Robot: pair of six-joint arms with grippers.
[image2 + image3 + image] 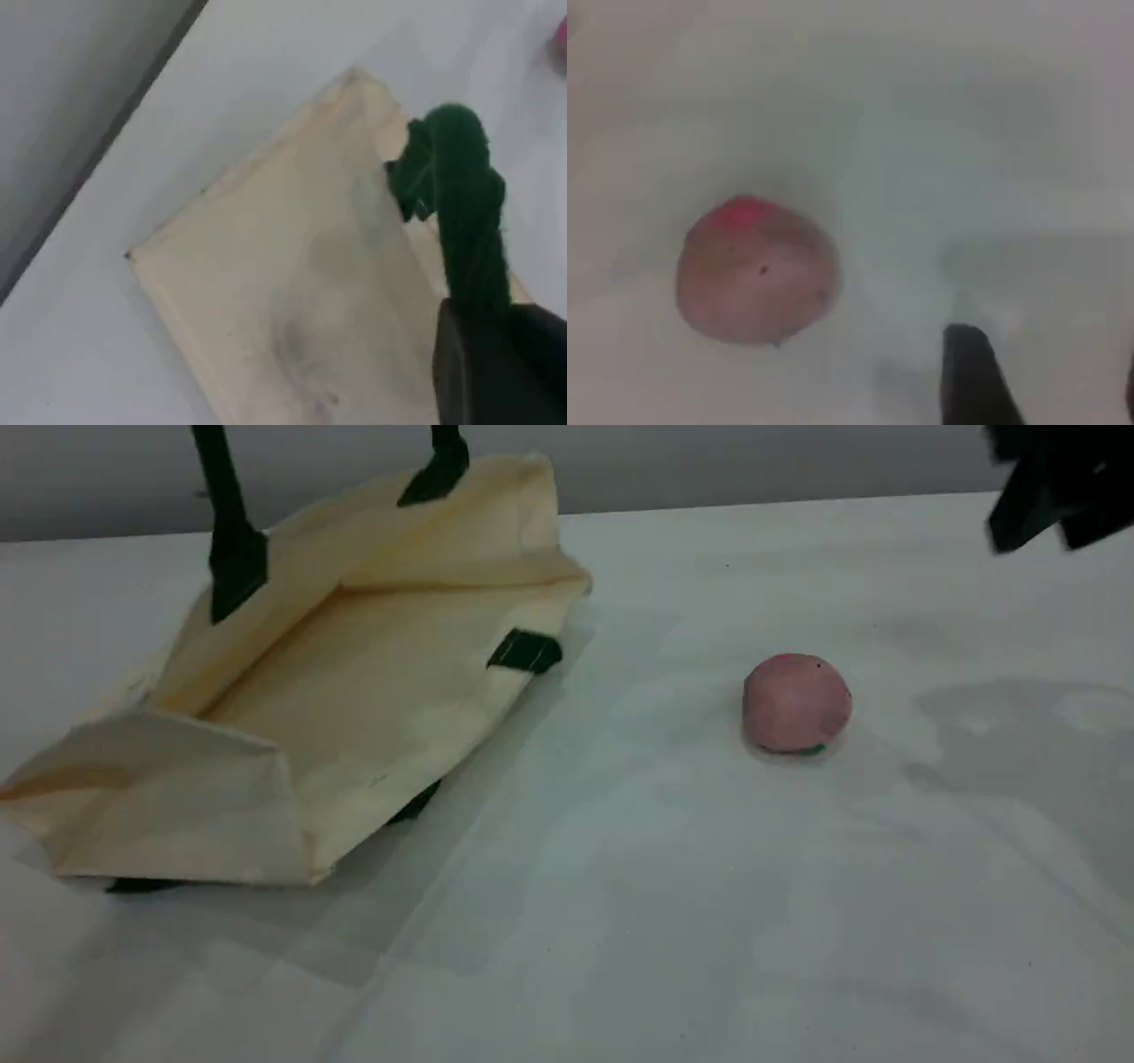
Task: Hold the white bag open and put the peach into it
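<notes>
Cream cloth, limp and light by the look of it: the white bag [354, 691] sags on its side with its mouth gaping, one rope handle [232, 531] pinched tight in the left gripper [483, 341]. Well to the right of the bag, the peach [796, 703] sits on the table [620, 912]. It's round and likely to roll, so take it across its widest middle. The right gripper [1054, 496] hovers farther right of the bag, fingers apart.
</notes>
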